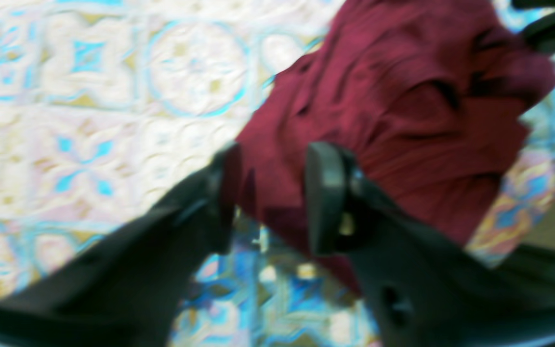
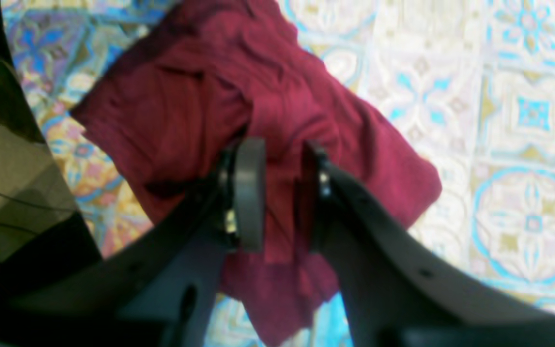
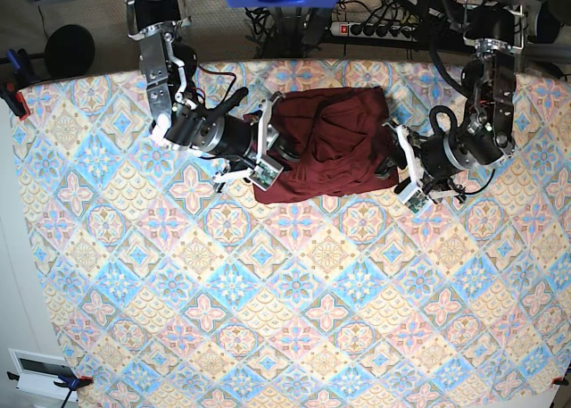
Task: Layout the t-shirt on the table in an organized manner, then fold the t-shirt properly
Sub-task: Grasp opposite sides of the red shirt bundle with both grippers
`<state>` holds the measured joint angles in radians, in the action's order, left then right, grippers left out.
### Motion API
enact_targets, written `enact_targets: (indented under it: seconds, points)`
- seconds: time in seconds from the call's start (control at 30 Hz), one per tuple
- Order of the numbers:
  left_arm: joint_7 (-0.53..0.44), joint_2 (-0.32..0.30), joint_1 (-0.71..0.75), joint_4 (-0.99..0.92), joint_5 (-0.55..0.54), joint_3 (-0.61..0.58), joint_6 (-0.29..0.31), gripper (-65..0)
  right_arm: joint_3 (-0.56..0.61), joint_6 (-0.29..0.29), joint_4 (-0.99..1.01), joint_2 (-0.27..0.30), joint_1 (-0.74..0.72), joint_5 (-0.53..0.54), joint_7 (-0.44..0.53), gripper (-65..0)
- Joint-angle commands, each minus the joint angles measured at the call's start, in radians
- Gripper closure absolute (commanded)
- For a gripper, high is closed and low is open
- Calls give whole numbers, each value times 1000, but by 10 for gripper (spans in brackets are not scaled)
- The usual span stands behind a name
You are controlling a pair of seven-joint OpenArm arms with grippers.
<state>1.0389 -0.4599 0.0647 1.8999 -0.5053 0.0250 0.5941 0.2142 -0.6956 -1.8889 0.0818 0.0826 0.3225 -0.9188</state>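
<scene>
Hands flank the t-shirt [image 3: 330,145]: right hand [image 2: 282,193] part open and empty, left hand [image 1: 270,197] apart.

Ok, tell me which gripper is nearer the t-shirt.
Neither clearly. The right gripper is above the t-shirt at one side, jaws part open and empty; the left gripper hovers above the opposite edge, jaws apart with nothing between them.

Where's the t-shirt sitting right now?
In the base view, the t-shirt lies bunched near the table's far edge, between the right gripper and left gripper.
</scene>
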Motion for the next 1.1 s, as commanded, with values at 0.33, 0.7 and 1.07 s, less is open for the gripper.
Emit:
enact_targets:
  seconds: [0.33, 0.7, 1.07]
  points:
    - [-21, 28, -29, -1, 35, -136, 2, -321, -2, 0, -16, 2, -13, 23, 23, -130]
    - [-30, 48, -36, -46, 37, -158, 2, -304, -2, 0, -18, 2, -13, 25, 23, -130]
    - [-151, 85, -38, -107, 305, -334, 2, -277, -2, 0, -24, 2, -13, 25, 22, -130]
